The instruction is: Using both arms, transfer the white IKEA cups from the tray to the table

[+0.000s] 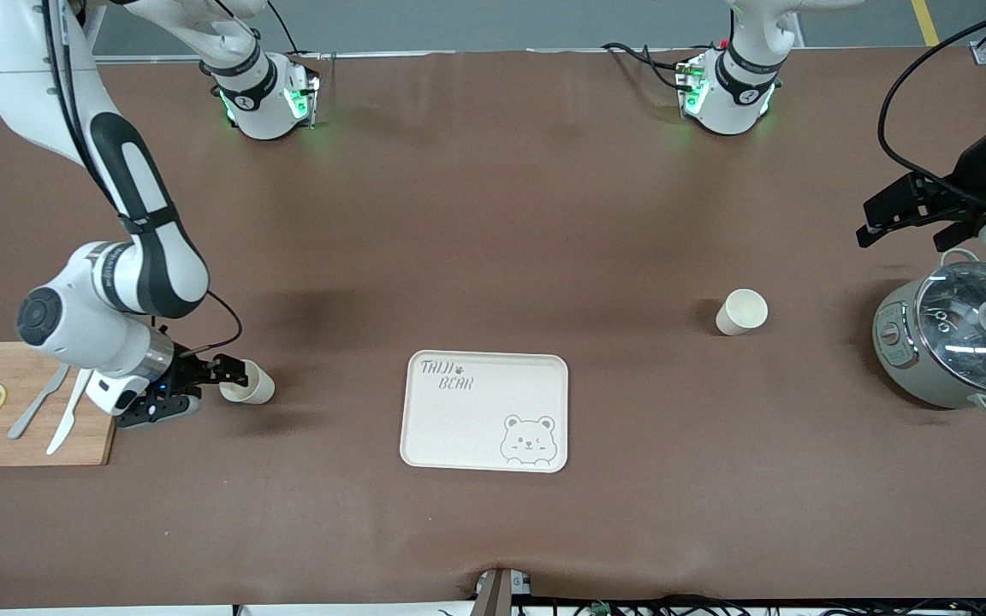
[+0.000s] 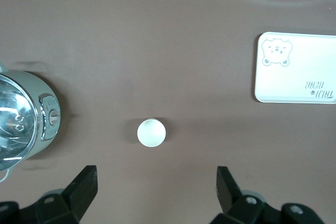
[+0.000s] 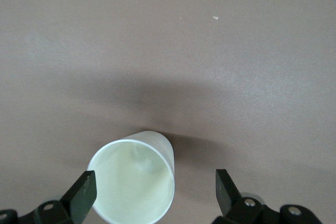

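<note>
Front view is showing the tray (image 1: 484, 411) lying bare near the middle of the bench (image 1: 493, 214), with both cups already standing on the brown mat. One cup (image 1: 246, 382) is sitting toward the right arm's end, just beside the cutting board (image 1: 26, 406); the other cup (image 1: 741, 311) is sitting toward the left arm's end, between the tray and the pot (image 1: 959, 342). Spreading them to either end is likely letting each arm work its own half without crossing.

Right hand (image 1: 223, 374) is hanging low at its cup, wrist bent down and reaching out sideways from the board. Right wrist view is showing the fingers (image 3: 84, 195) standing wide, one finger close to the rim of the cup (image 3: 134, 179), the other well clear. Whether that near finger is touching the rim is hard to tell from here; the cup appears to be standing on its own, tilted only by the camera angle.

Left hand (image 1: 904, 214) is hovering high above the bench, near the pot, and waiting. Left wrist view is looking straight down on its cup (image 2: 151, 132), with both fingers (image 2: 81, 187) spread wide and holding nothing, pot (image 2: 23, 119) and tray (image 2: 296, 69) to either side.

Both cups being off the tray, the task is looking all but done; the right arm is only needing to lift clear without knocking its cup.
</note>
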You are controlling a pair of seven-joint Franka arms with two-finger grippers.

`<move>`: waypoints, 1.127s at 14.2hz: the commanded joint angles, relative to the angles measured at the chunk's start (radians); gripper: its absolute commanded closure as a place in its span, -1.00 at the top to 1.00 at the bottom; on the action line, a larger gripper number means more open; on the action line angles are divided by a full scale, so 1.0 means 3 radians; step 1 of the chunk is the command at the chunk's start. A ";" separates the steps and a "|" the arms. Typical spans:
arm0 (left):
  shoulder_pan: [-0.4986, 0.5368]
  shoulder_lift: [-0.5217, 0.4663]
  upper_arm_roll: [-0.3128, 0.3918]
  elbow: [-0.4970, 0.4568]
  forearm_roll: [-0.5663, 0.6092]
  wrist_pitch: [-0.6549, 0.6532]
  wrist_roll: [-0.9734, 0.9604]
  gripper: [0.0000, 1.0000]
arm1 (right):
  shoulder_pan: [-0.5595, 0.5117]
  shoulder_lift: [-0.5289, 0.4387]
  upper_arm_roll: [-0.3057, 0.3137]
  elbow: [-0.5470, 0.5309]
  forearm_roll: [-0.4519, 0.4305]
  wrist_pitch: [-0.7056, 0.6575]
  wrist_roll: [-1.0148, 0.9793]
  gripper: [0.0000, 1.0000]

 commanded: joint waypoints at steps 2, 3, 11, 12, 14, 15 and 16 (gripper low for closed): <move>0.0019 -0.0023 -0.0129 -0.0010 0.0473 0.0089 -0.0019 1.00 | -0.0090 -0.0171 0.0034 0.0317 0.0059 -0.0555 0.0010 1.00; 0.0029 -0.0018 -0.0190 -0.0025 0.0586 0.0090 0.0002 1.00 | -0.0085 -0.0258 0.0029 0.0359 0.0034 -0.0653 0.0102 1.00; 0.0049 -0.0023 -0.0221 -0.0143 0.0592 -0.0094 0.0354 1.00 | -0.0116 -0.0555 -0.0063 0.1636 -0.0514 -0.2565 0.0563 1.00; 0.0059 -0.0023 -0.0216 -0.0138 0.0587 -0.0135 0.0415 1.00 | -0.0121 -0.0616 -0.0073 0.1713 -0.0519 -0.2667 0.0583 1.00; 0.0065 -0.0023 -0.0216 -0.0133 0.0557 -0.0135 0.0421 1.00 | -0.0146 -0.0703 -0.0170 0.1826 -0.0529 -0.2867 0.0584 1.00; 0.0065 -0.0023 -0.0216 -0.0133 0.0552 -0.0135 0.0406 1.00 | -0.0157 -0.0714 -0.0231 0.1923 -0.0529 -0.2929 0.0584 1.00; 0.0065 -0.0018 -0.0216 -0.0133 0.0551 -0.0135 0.0376 1.00 | -0.0167 -0.0714 -0.0349 0.2010 -0.0524 -0.2924 0.0578 1.00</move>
